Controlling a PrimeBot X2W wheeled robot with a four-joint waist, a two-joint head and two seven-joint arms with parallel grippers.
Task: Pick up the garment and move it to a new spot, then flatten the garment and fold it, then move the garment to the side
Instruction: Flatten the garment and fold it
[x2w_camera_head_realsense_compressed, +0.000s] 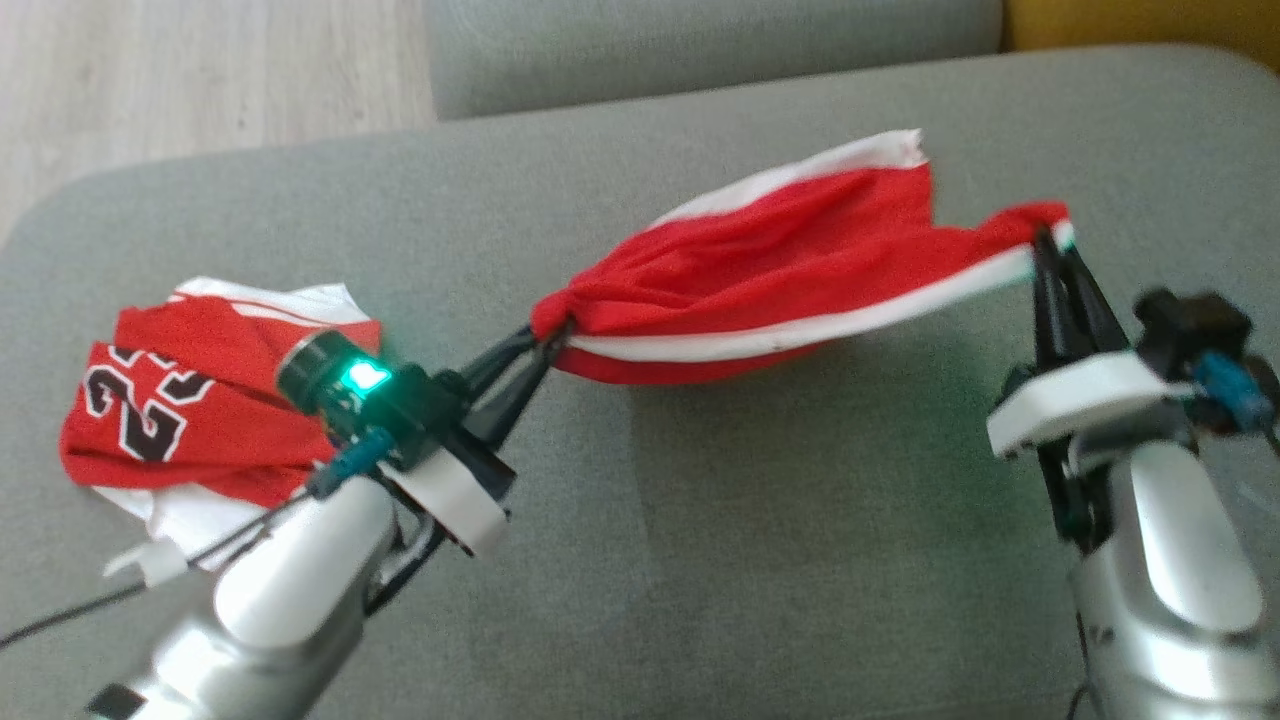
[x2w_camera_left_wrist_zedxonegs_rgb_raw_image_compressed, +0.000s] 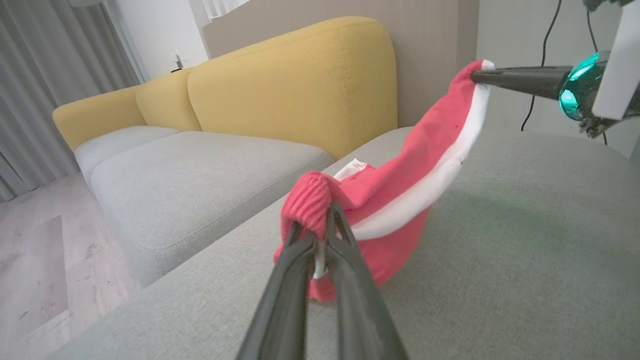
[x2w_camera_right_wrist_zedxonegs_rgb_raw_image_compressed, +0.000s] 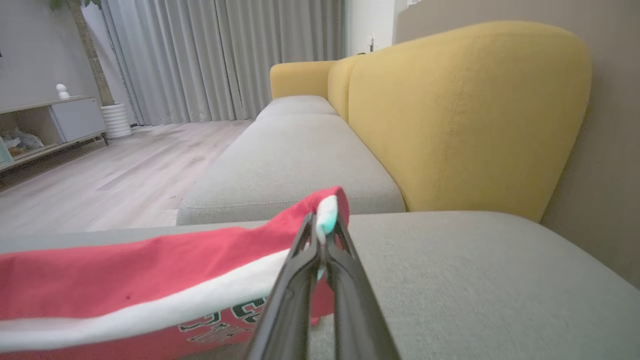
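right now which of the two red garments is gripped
The white-striped garment, stretched between left pincer and right pincer; the numbered jersey lies crumpled on the cushion.

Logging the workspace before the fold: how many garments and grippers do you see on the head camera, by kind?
Garments: 2 (held garment, numbered garment lying at the left)
Grippers: 2 (left gripper, right gripper, both shut on the held garment)
Total: 4
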